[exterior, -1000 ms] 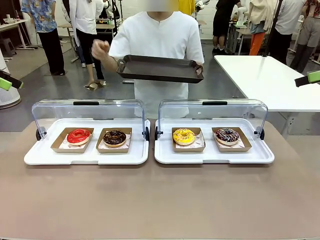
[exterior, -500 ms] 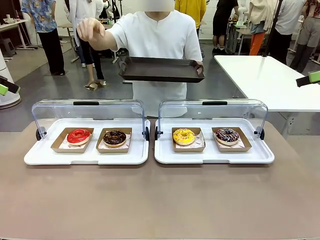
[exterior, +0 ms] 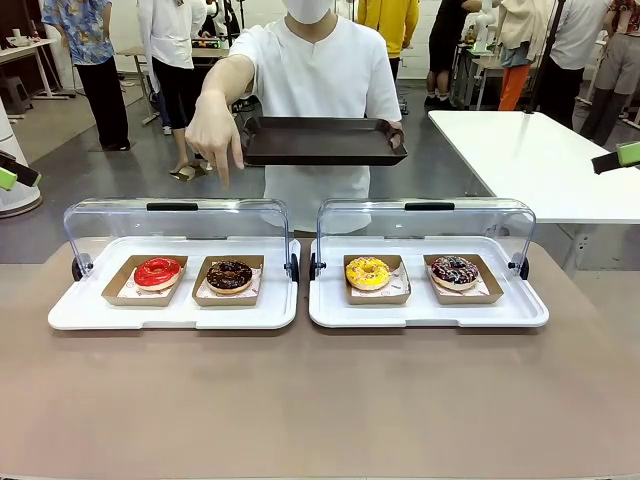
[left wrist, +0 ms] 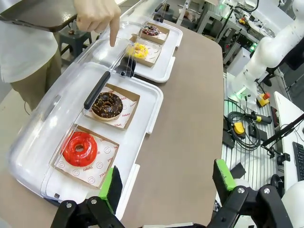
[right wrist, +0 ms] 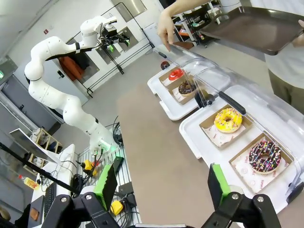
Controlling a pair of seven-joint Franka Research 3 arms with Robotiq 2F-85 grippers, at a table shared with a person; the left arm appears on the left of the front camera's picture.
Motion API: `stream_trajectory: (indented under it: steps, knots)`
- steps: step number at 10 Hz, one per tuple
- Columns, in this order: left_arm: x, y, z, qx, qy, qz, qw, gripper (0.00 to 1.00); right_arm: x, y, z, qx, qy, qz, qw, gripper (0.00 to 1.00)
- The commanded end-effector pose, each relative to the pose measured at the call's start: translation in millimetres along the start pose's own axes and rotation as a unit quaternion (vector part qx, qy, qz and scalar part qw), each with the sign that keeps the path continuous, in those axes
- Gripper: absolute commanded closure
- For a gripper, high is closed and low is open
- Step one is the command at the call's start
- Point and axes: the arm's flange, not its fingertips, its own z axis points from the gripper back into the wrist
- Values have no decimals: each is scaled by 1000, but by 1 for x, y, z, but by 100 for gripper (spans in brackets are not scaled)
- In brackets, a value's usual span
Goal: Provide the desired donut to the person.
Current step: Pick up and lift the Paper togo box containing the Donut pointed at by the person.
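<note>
The left fingers [left wrist: 167, 183] are spread wide, grasping nothing, above the desk [left wrist: 190, 118]. Just ahead of them a clear lid [left wrist: 50, 109] is tipped back, exposing a glossy red donut [left wrist: 78, 148] and, farther on, a chocolate donut [left wrist: 107, 105] in cardboard trays [left wrist: 133, 100]. The person's hand [exterior: 215, 130] points down, apparently at the chocolate one, and a flat dark tray [exterior: 320, 140] is held level, likely to receive it. The right fingers [right wrist: 161, 183] are likewise released, nearest the sprinkled chocolate donut.

White, round-jointed left arm [right wrist: 38, 71] and right arm [left wrist: 266, 52]; black two-finger left gripper [left wrist: 167, 180] and right gripper [right wrist: 161, 183] with green pads [left wrist: 223, 175], silver screws. On the person [exterior: 310, 100]: plain white short-sleeved T-shirt [exterior: 340, 70], white face mask [exterior: 307, 8].
</note>
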Motion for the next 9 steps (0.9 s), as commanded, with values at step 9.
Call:
stream_trajectory:
  steps: [9]
  knots:
    - [3,1,2,1,1,-2,1000,0,0,0,-1,2,0,1,1000,0]
